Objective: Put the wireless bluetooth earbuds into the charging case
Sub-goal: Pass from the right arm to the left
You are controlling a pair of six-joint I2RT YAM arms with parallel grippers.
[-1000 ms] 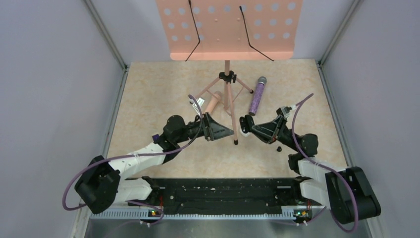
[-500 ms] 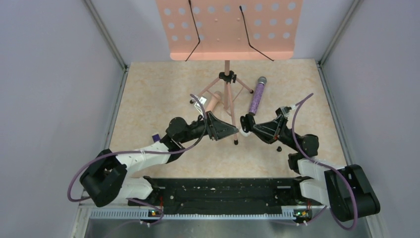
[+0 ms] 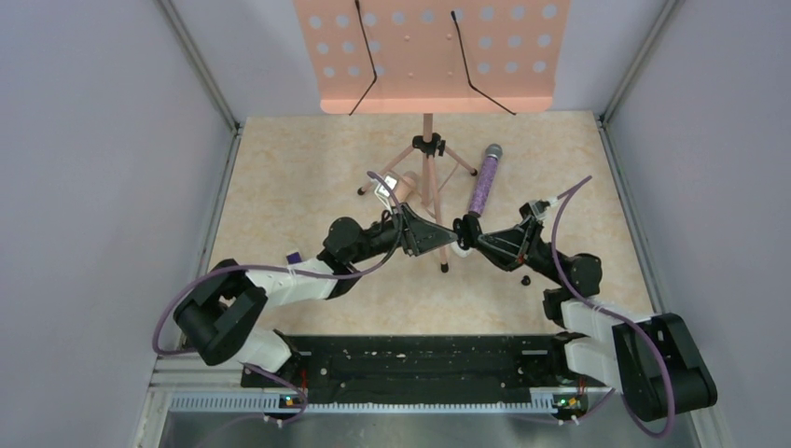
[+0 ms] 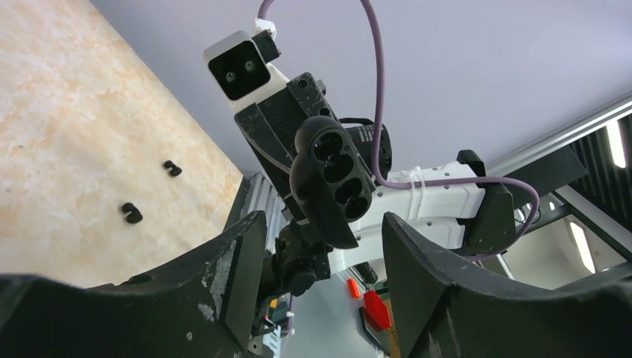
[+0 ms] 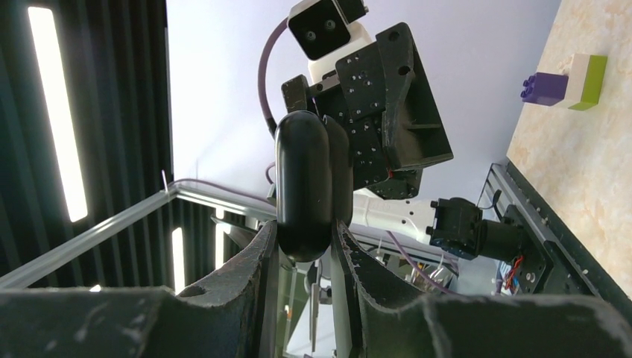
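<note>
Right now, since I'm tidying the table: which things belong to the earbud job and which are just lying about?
Job: smooth black oval charging case, clamped in right gripper; open left gripper. Both black earbuds on the table.
Lying about: glittery purple microphone; pink music stand; purple-white-green toy block.

Soft, even overhead light is washing the pale surface (image 3: 280, 177) in the top view, casting only faint shadows. In the right wrist view, ceiling strip lights (image 5: 52, 112) are glaring at left, the charging case (image 5: 302, 186) is catching a dull sheen, and the right pincer (image 5: 305, 233) is blurring near the lens.
</note>
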